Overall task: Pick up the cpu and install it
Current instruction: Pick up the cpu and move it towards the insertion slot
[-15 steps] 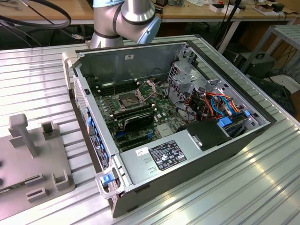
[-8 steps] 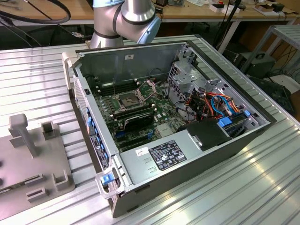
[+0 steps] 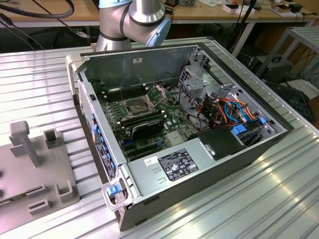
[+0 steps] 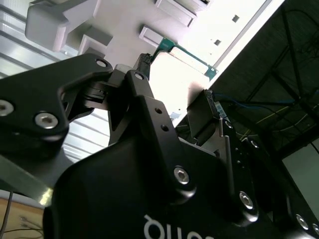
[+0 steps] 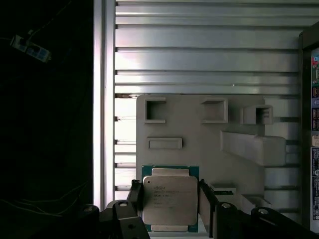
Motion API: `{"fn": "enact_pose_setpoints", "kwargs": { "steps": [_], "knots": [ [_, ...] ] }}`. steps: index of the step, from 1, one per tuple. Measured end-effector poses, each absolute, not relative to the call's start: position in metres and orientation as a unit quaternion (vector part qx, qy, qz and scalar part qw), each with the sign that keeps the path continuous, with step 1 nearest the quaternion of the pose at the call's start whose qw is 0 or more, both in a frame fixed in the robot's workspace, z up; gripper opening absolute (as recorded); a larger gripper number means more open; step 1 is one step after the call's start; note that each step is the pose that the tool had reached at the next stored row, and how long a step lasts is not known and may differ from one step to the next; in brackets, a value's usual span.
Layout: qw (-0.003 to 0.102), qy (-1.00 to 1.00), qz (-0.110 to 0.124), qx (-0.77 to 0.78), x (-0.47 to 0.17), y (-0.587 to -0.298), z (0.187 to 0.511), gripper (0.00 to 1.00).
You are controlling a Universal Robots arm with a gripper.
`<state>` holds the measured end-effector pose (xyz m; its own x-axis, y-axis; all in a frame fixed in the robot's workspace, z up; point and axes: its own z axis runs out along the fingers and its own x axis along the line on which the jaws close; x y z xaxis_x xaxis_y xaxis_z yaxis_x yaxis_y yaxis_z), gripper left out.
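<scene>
In the first wrist view the cpu (image 5: 169, 199), a small square chip with a silvery top and a green rim, sits between my gripper's (image 5: 169, 193) two black fingers (image 5: 134, 191), which press on its two opposite sides. It looks raised well above the grey fixture plate (image 5: 199, 134). In the second wrist view the cpu's green edge (image 4: 189, 59) spans the gap between the fingertips of the gripper (image 4: 179, 77). In the exterior view the open computer case (image 3: 99, 144) shows the motherboard's cpu socket (image 3: 137, 105) with its metal frame hinged up.
The grey fixture plate (image 3: 45, 169), with a tall post (image 3: 22, 142) and small slotted blocks, lies at the exterior view's left of the case. A long black card (image 3: 147, 127) stands beside the socket. Cables (image 3: 229, 112) and a power supply (image 3: 174, 164) crowd the case. My arm's base (image 3: 134, 20) rises behind it.
</scene>
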<state>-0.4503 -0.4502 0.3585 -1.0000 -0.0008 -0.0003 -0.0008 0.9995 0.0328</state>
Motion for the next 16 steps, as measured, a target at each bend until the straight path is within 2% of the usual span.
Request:
{"fn": "enact_pose_setpoints", "kwargs": {
  "steps": [16],
  "knots": [
    [0.0,1.0,0.016,0.0,-0.4442,-0.4502,0.3588,0.55]
  ]
}}
